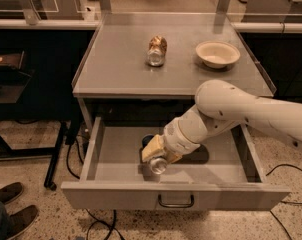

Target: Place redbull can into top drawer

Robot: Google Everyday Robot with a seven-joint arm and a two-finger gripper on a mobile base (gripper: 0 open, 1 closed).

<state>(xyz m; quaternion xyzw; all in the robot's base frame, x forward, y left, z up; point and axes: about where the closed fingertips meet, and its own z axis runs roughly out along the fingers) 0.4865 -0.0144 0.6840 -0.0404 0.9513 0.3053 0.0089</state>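
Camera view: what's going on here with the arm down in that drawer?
The robot's arm reaches into the open top drawer, its gripper low inside near the front, closed on the redbull can, whose shiny end faces the camera. Whether the can touches the drawer floor is unclear. A brown-and-gold can lies on the table above, beside a bowl.

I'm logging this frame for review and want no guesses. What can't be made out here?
- Camera view: body and markings of the redbull can, covered by the pincer inside the open top drawer; only a shiny end shows.
- Camera view: whether the can touches the drawer floor, hidden by the pincer.
- Camera view: the arm beyond its elbow, cut off by the right edge.
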